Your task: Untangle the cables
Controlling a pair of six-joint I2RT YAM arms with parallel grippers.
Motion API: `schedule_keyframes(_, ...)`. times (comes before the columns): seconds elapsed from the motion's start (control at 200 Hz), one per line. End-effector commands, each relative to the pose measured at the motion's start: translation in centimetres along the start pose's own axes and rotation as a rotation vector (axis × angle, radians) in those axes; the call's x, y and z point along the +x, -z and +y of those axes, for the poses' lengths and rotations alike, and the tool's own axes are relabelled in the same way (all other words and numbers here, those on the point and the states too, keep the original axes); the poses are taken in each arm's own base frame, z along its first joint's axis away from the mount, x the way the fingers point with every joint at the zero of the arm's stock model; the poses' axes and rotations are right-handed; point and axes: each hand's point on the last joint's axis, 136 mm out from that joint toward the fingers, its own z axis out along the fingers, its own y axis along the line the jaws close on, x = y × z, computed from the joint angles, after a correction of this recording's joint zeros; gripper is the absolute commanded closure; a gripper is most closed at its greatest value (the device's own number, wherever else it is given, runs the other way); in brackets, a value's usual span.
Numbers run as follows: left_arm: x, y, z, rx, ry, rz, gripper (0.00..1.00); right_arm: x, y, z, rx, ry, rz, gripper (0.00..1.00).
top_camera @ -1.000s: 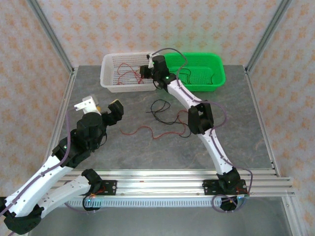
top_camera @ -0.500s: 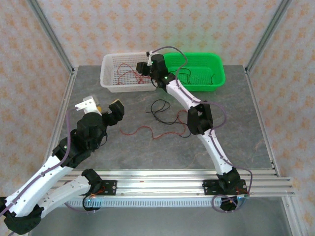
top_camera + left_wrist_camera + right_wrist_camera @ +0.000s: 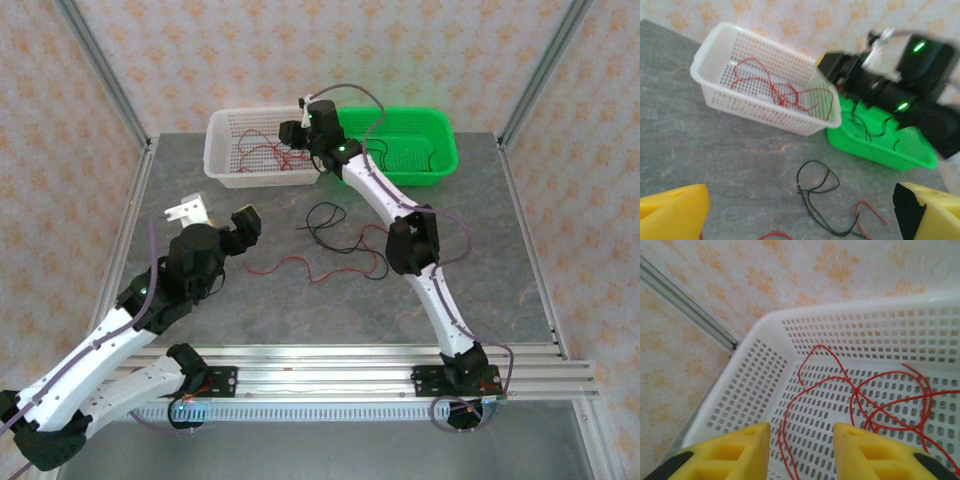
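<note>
Approx. half done: red wires (image 3: 780, 92) in white basket (image 3: 715, 82), black wires (image 3: 867, 127) in green basket (image 3: 880, 155), but a red + black bunch (image 3: 318, 232), maybe crossed, lies on table (image 3: 480, 260); left jaws spread wide, right jaws apart, both empty.

This is a robot lab, set up as a closed test cell rather than a room anyone lives or works in. Two white robot arms, the left arm (image 3: 100, 345) and the right arm (image 3: 440, 300), are bolted to a metal rail (image 3: 330, 365) along the near edge of a grey stone-look desk (image 3: 250, 310). The left claw (image 3: 218, 218) and the right claw (image 3: 801, 452) have yellow pads. Bare metal posts (image 3: 108, 75) frame the desk, and flat panels (image 3: 250, 60) printed with an orange floral pattern close it in. A white basket (image 3: 225, 165) and a green basket (image 3: 445, 150) stand side by side at the back edge, like props for a trial.
</note>
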Motion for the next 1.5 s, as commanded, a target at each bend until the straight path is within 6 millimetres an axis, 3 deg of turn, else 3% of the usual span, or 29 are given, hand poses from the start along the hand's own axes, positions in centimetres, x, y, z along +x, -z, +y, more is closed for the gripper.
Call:
schedule_keyframes(0.0,2.2,-1.0,0.1,-0.027,-0.014,0.101,0.07,-7.0,7.5,3.7,0.026,0.038,-0.102,0.62)
schedule_keyframes(0.165,5.9,-3.2,-0.3,-0.034,-0.04,0.225,0.12,-6.5,12.9,3.2,0.112,0.055,-0.086,0.61)
schedule_keyframes(0.39,9.7,-5.9,-1.6,-0.008,-0.055,0.334,0.16,-3.7,20.7,1.9,0.169,0.055,-0.111,0.6)
schedule_keyframes(0.551,12.7,-8.2,-3.2,0.018,-0.074,0.437,0.2,-0.3,25.4,-0.2,0.237,0.034,-0.109,0.6)
schedule_keyframes(0.666,16.1,-9.8,-4.9,0.053,-0.058,0.535,0.24,1.9,28.3,-2.3,0.305,0.019,-0.113,0.59)
schedule_keyframes(0.851,21.5,-12.5,-6.1,0.045,-0.006,0.66,0.29,3.4,32.4,-4.5,0.379,0.0,-0.14,0.57)
schedule_keyframes(1.061,23.4,-15.1,-7.3,0.072,0.097,0.643,0.31,4.2,35.2,-5.0,0.403,0.001,-0.158,0.56)
schedule_keyframes(1.497,24.7,-19.0,-8.6,0.09,0.166,0.605,0.4,6.1,36.9,-5.7,0.412,-0.017,-0.147,0.56)
